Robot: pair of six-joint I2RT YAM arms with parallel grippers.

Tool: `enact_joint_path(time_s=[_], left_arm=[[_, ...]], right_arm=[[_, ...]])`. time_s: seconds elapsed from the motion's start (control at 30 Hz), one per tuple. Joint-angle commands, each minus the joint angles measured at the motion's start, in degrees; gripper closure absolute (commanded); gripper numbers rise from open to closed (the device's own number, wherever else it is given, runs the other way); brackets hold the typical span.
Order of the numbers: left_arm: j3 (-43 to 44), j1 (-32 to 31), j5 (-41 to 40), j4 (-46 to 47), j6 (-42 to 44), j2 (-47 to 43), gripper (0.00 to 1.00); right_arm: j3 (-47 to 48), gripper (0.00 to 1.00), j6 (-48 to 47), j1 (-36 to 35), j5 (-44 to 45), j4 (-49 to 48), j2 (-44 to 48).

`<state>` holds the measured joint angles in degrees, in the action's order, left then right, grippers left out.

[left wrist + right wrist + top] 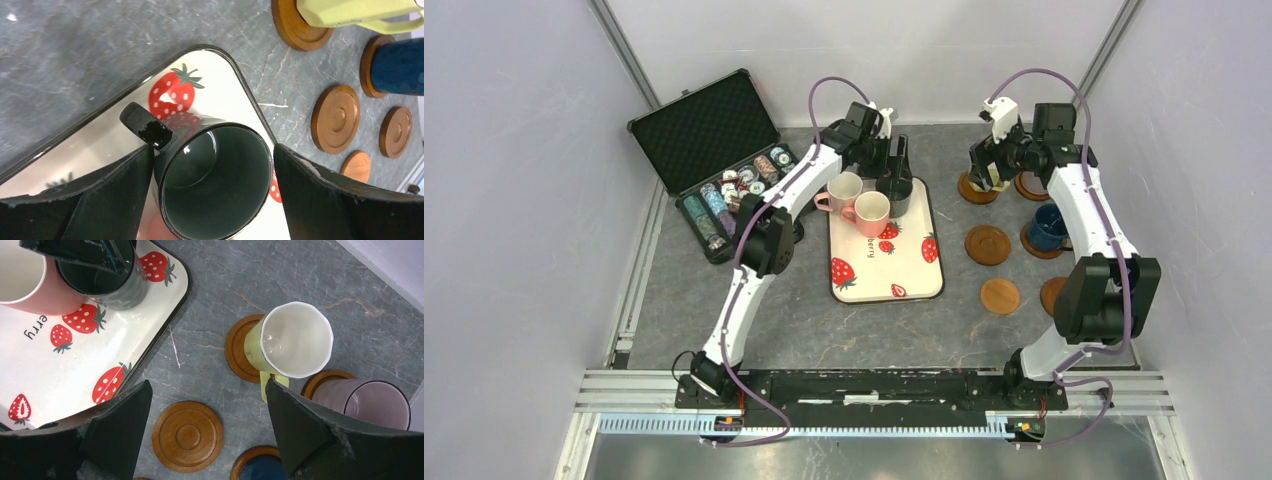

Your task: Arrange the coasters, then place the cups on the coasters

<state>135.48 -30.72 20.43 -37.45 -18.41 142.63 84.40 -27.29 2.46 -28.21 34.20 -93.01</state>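
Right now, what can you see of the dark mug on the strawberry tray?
The dark mug is glossy green-grey, looks ceramic, empty, with one handle. It stands upright near a corner of the strawberry tray. The left gripper is open around it, a finger on each side; I cannot tell if they touch.
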Motion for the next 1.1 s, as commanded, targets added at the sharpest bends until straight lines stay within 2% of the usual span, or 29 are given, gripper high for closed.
enact_joint_path(time_s=[0.0,0.33,0.53,0.77,1.07], left_arm=[[2.3,-1.8,4.9,1.7,3.6,1.1,0.04],[-0.1,-3.9,14.5,1.1,16.4,-0.7,0.0],[-2.3,-6.5,19.7,-4.6,28.5,-2.6,0.0],[-8.4,-8.3,25.0,-6.9,37.5,-5.8,0.0],[-8.5,-10.6,26.6,-18.8,54.8,-7.7,0.0]], right_arm=[[-0.7,0.09,-0.7,0.4,0.1,0.0,3.3],[-1.6,0.08,-2.2,0.8,-0.7,1.1,4.3],[-1.2,0.07,-4.2,1.0,-1.8,3.5,3.9],[-0.7,0.07,-4.0,2.7,-2.5,4.9,3.4],[-1.2,0.06,-8.1,4.7,-4.8,7.9,3.3]])
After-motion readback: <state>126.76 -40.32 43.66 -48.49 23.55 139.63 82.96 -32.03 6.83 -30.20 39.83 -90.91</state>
